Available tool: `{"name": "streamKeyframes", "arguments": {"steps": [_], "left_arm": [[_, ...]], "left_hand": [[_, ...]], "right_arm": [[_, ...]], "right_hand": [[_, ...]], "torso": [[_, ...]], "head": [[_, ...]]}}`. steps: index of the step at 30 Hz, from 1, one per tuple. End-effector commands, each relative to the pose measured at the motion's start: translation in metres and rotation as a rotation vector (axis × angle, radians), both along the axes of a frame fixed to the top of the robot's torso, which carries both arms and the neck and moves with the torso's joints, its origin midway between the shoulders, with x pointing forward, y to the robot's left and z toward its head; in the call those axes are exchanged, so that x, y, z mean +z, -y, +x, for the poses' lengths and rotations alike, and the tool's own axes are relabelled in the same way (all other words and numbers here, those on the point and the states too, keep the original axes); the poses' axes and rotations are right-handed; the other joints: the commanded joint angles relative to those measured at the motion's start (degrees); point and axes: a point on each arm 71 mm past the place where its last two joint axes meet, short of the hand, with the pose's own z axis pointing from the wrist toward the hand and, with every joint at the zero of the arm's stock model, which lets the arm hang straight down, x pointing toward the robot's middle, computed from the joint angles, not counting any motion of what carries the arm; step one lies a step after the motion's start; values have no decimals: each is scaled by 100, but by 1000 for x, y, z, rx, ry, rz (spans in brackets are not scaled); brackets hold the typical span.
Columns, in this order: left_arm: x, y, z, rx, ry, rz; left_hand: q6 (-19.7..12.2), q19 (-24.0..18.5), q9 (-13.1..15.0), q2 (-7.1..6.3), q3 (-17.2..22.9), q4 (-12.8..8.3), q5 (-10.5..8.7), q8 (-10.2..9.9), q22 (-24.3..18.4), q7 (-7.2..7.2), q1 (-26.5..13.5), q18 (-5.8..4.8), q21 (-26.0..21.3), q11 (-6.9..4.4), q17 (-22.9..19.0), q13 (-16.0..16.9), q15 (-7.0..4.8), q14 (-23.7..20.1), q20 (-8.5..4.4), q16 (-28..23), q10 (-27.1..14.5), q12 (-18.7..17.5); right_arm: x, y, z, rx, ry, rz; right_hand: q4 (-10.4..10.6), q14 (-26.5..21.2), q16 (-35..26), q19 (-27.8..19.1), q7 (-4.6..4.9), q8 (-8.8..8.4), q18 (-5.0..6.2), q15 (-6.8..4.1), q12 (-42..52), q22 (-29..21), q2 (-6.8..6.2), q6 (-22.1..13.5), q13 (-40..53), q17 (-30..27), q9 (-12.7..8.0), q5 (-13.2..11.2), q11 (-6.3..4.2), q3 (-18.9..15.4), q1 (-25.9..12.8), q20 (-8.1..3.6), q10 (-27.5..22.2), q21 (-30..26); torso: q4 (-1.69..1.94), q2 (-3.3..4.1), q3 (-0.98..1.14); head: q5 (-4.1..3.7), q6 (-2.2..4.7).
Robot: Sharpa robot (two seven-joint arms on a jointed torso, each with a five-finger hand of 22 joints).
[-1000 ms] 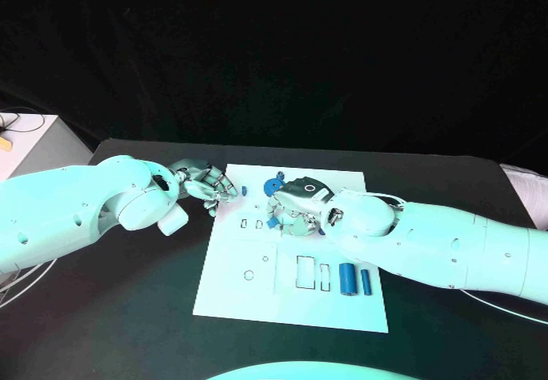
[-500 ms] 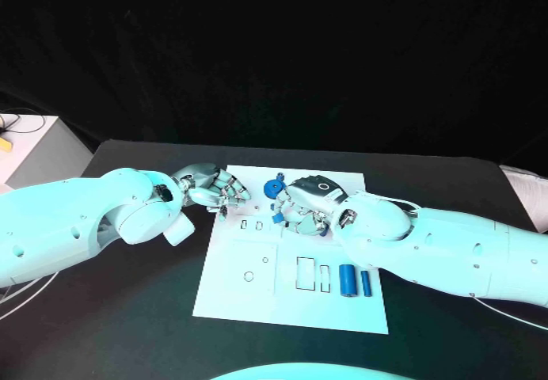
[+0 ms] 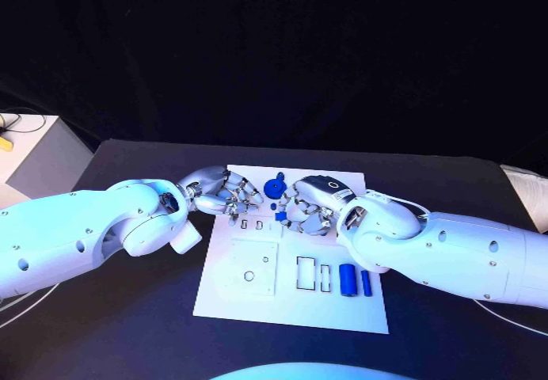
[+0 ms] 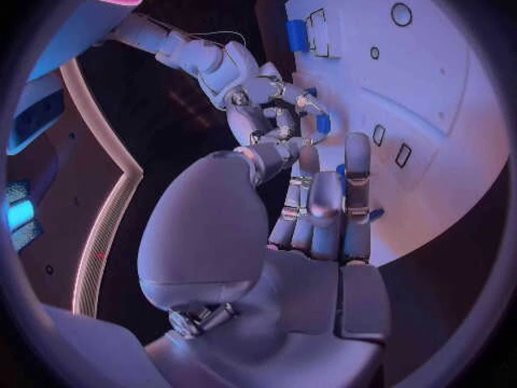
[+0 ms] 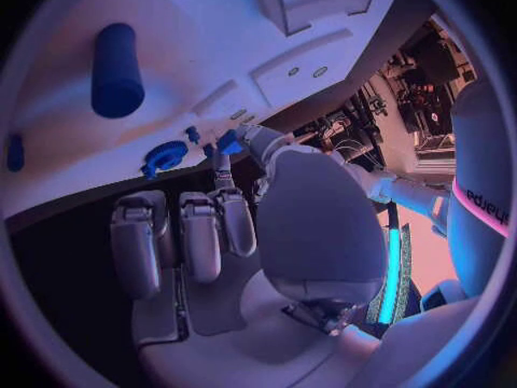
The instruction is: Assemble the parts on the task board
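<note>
Both silver hands meet over the far part of the white rectangular task board [image 3: 286,305], which lies on the black desk [image 3: 137,324]. The left hand [image 3: 219,192] hovers over the board's far left corner with its fingers [image 4: 323,194] extended side by side; whether it holds anything cannot be told. The right hand [image 3: 306,207] faces it, close by, and pinches a small blue block-shaped part [image 5: 228,140] between thumb and a fingertip, the remaining fingers [image 5: 177,233] curled. Between the two hands, at the board's far edge, sits a blue round toothed wheel [image 3: 274,188], with a small blue peg [image 5: 192,134] beside it. On the near side of the right hand two blue cylinders [image 3: 355,279] lie side by side on the board, next to rectangular slots [image 3: 306,271] and a round hole [image 3: 249,276].
</note>
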Motion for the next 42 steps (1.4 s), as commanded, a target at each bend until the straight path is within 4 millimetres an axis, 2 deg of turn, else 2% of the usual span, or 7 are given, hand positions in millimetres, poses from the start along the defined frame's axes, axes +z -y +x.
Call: {"name": "streamKeyframes", "arguments": {"steps": [1,13,19,20,25,29,42], "left_arm": [[2,7,-3,-73,73,10],[-3,19,-5,-142,92,66],[-5,24,-4,-160,109,107],[-6,24,-4,-163,113,119],[-8,27,-4,-182,121,160],[-9,29,-4,-196,126,185],[-11,31,-3,-198,129,212]], "left_hand": [[68,38,-22,23,28,-45,-4,-48,10,-3,-28,94,36,-19,24,-4,-13,40,-17,44,36,27],[152,74,-198,136,180,-61,14,-309,42,-21,-110,93,126,-57,374,10,-48,215,-52,251,149,86],[106,168,-398,268,470,0,21,-706,127,-28,-256,89,286,-116,925,134,-102,479,-96,567,248,282],[107,308,-438,308,607,-11,37,-797,348,-37,-264,52,425,-139,1070,191,-122,547,-116,643,285,376],[156,429,-532,268,1079,-178,56,-1013,621,-80,-310,18,679,-186,1244,340,-169,627,-174,737,287,604],[208,453,-573,217,1324,-286,62,-1113,760,-85,-399,4,827,-196,1313,398,-180,657,-191,773,280,693],[238,467,-593,198,1431,-348,72,-1167,842,-87,-455,-5,912,-199,1362,425,-186,678,-197,798,282,735]], "right_arm": [[1,2,0,-30,-22,24],[5,0,-2,-38,-25,44],[7,-1,-3,-38,-27,54],[7,-2,-3,-37,-27,56],[8,-2,-4,-37,-27,60],[9,-2,-4,-37,-27,62],[11,-3,-6,-32,-24,69]], "right_hand": [[33,569,-40,600,-58,29,-82,-16,-31,1505,-5,29,774,1335,169,35,-8,-12,-59,-24,-35,31],[41,567,-44,600,-57,30,-82,-16,-29,1505,-6,25,776,1329,170,56,-7,-17,-70,-23,-32,31],[44,567,-45,600,-57,31,-82,-15,-30,1505,-6,24,776,1328,170,66,-7,-18,-73,-23,-33,31],[45,567,-43,600,-57,32,-82,-15,-27,1505,-6,24,778,1330,171,70,-8,-19,-74,-23,-30,31],[45,567,-43,600,-57,32,-82,-15,-27,1505,-6,24,778,1330,171,70,-8,-19,-74,-23,-30,31],[45,567,-43,600,-57,32,-82,-15,-27,1505,-6,24,778,1330,171,70,-8,-19,-74,-23,-30,31],[45,567,-44,600,-59,36,-82,-16,-13,1505,-10,25,790,1329,173,85,-9,-22,-74,-23,-18,31]], "torso": [[-3,2,10],[-2,4,10],[-6,5,6],[-7,7,7],[-6,4,7],[-1,5,5],[1,2,4]], "head": [[6,-3],[2,-7],[-5,-11],[-9,-10],[-17,-16],[-22,-32],[-29,-55]]}}
